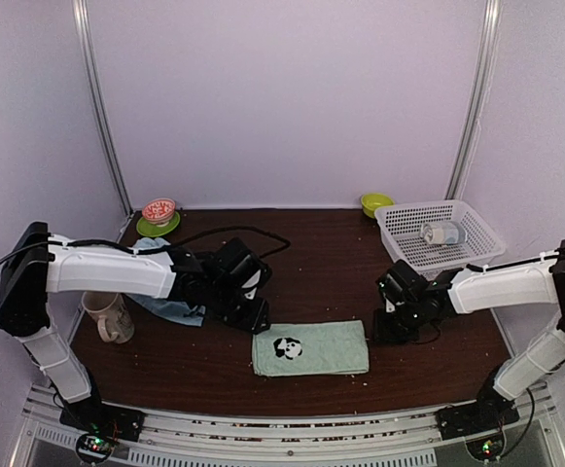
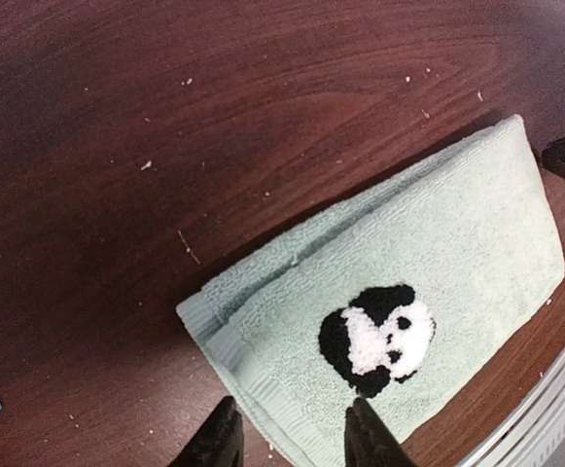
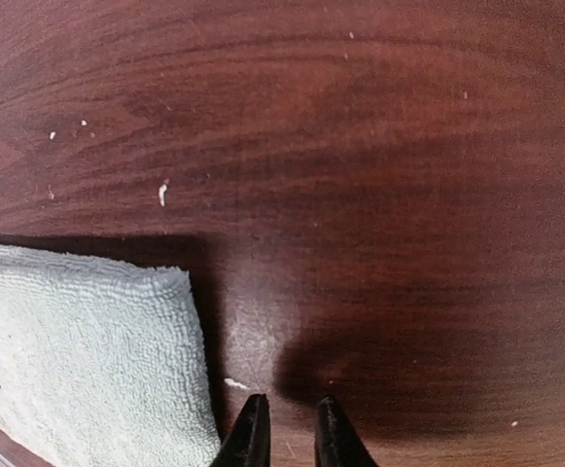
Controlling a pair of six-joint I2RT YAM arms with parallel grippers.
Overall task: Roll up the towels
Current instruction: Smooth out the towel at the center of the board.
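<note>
Sage-green cloth lies nearest: the green towel (image 1: 326, 352) sits flat and folded at the near middle of the table (image 1: 311, 263), panda mark up, not yet rolled. The left gripper (image 2: 292, 440) hovers over its left hem, fingers parted, grasping nothing. If it closes there it may pinch only the top layer, and the fold would peel open instead of rolling.

The right gripper (image 3: 290, 433) sits just off the towel's right edge over bare wood, fingers nearly together with a slim gap, holding nothing. Closing there would miss the cloth, and a one-sided roll would skew.

Farther back, the blue towel (image 1: 170, 307) lies bunched under the left arm beside the mug (image 1: 107, 316); that arm could drag it or knock the mug. Farthest, the basket (image 1: 457, 255) stands well apart.
</note>
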